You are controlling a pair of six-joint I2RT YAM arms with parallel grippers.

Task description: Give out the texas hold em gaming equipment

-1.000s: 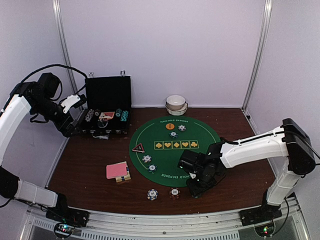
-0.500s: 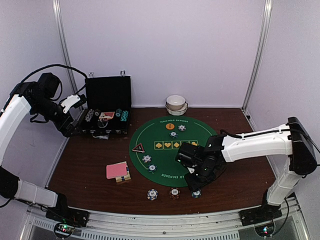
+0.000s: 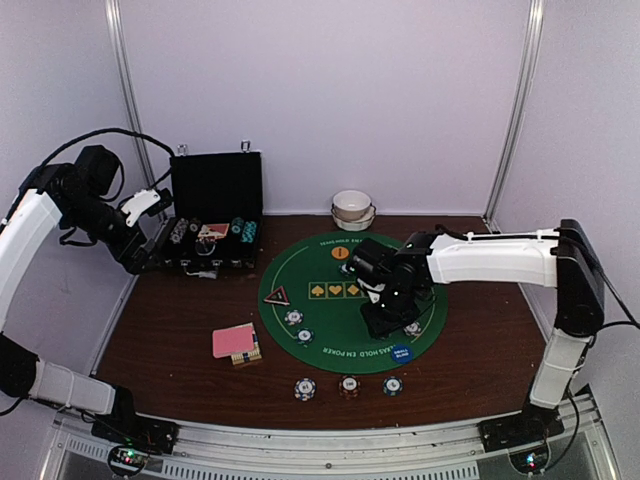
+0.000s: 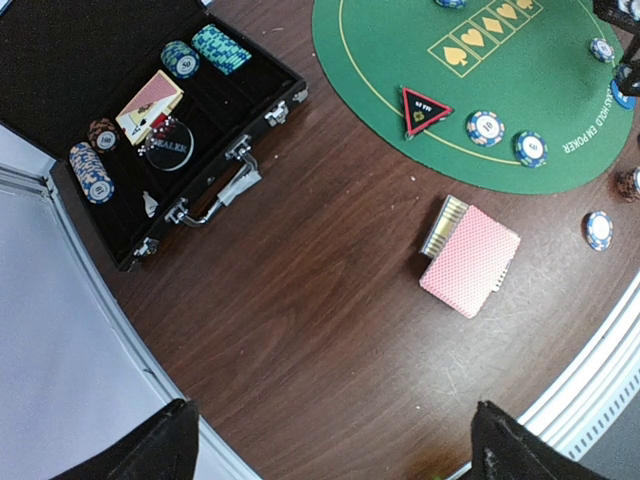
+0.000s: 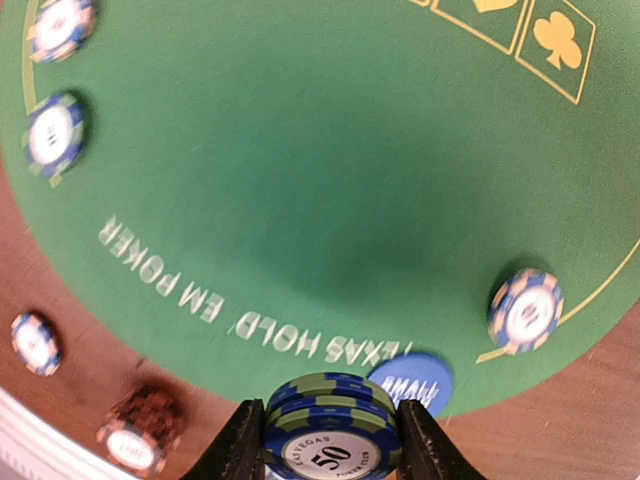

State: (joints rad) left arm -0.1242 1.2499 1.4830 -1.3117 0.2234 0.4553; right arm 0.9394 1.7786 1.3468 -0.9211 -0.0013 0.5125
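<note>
The right pincer (image 3: 388, 316) grips a short chip stack (image 5: 330, 415) marked 50 above the green mat (image 5: 300, 200); best lower it level onto a bare spot and release slowly so nothing topples, the left pincer (image 4: 335, 455) spread wide over the desk (image 4: 300, 330)

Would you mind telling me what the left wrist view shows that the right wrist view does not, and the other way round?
Only the left wrist view shows the open black case, the pink-backed deck and the red triangular marker. Only the right wrist view shows the stack of 50 chips gripped by the right gripper. Both show the green mat and two chips near its edge.
</note>
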